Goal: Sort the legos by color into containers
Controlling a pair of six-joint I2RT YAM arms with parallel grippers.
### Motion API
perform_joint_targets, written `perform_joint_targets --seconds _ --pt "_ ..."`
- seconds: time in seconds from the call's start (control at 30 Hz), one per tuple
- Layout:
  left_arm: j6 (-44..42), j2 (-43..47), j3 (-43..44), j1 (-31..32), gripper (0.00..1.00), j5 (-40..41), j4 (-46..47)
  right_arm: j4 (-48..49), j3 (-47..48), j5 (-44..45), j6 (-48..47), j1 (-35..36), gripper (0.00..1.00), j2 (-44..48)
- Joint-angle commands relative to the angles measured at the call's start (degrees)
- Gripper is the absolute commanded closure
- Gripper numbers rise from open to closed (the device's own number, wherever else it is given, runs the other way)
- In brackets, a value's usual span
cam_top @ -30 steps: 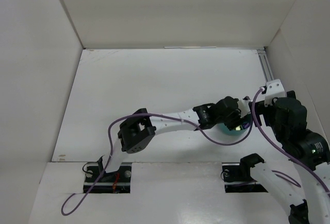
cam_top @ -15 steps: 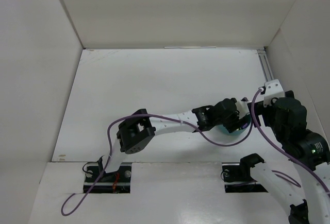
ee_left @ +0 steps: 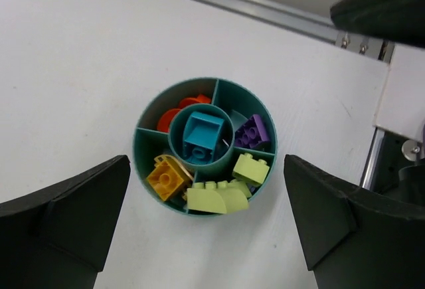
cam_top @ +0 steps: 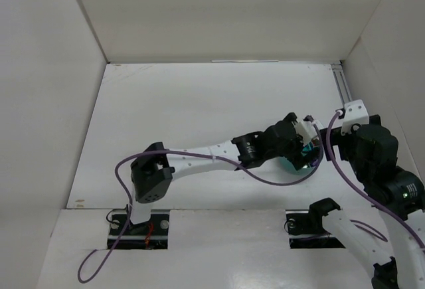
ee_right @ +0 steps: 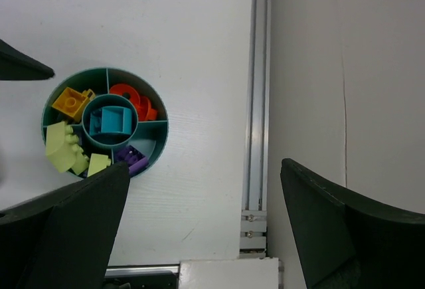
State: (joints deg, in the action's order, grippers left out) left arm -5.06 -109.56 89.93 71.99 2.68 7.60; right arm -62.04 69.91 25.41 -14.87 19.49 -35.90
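In the left wrist view the left claw (ee_left: pixel 206 163) is spread wide, its two dark fingers (ee_left: pixel 66 226) low in the picture on either side, above the white table (ee_left: pixel 66 70). The round teal bowl (ee_left: pixel 138 163) stands on the table and shows in the gap between them. Going across its compartments from the left, a yellow brick (ee_left: pixel 166 177) sits in the lower-left wedge and red-orange pieces (ee_left: pixel 178 111), seemingly round, sit in the upper-left one. A teal brick (ee_left: pixel 202 136) fills the central cup. Lime green bricks (ee_left: pixel 216 197) crowd the bottom wedge, the long one perhaps resting on the rim, and a purple brick (ee_left: pixel 252 131) lies in the right wedge. A metal rail (ee_left: pixel 265 6) runs along the table beyond the bowl. In the right wrist view the right claw (ee_right: pixel 204 166) is likewise spread apart, with the bowl to the left, partly behind its left finger. From the top camera the bowl is mostly hidden under the left arm's wrist, close to the right arm.
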Motion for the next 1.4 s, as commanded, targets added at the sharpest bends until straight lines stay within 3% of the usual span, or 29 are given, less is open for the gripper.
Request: perform_joint_targets --seconds 0.0,0.17,0.43,0.53,0.6,0.73,1.03,1.37 --pt "2.6 10.0 -1.8 -1.7 0.00 2.0 5.2 2.6 2.3 2.9 2.9 0.2 0.00 -2.0" --pt "16.6 18.0 -9.0 -9.0 0.00 6.9 0.0 3.2 1.2 4.6 5.6 0.2 0.00 -4.5" --pt "41.8 39.4 -25.1 -17.1 0.00 19.7 -18.8 6.8 0.7 7.5 9.8 0.2 0.00 -9.1" --pt "49.1 45.4 -30.7 -25.0 0.00 18.0 -25.5 8.8 -0.7 12.1 9.8 -0.3 0.00 -11.2" --pt "50.2 50.7 -34.1 -32.6 0.00 16.3 -27.9 8.8 -0.7 12.1 9.8 -0.3 0.00 -14.4" --pt "50.8 57.3 -36.4 -40.4 0.00 15.1 -32.6 10.6 -1.4 6.6 9.8 -0.3 0.00 -18.5" --pt "50.8 59.6 -36.2 -41.6 0.00 16.8 -36.3 21.3 -1.9 -7.2 6.0 -0.9 0.00 -20.4" --pt "50.2 56.3 -33.4 -41.6 0.00 15.1 -36.2 23.0 -3.1 -7.7 3.8 -0.9 0.00 -16.1"
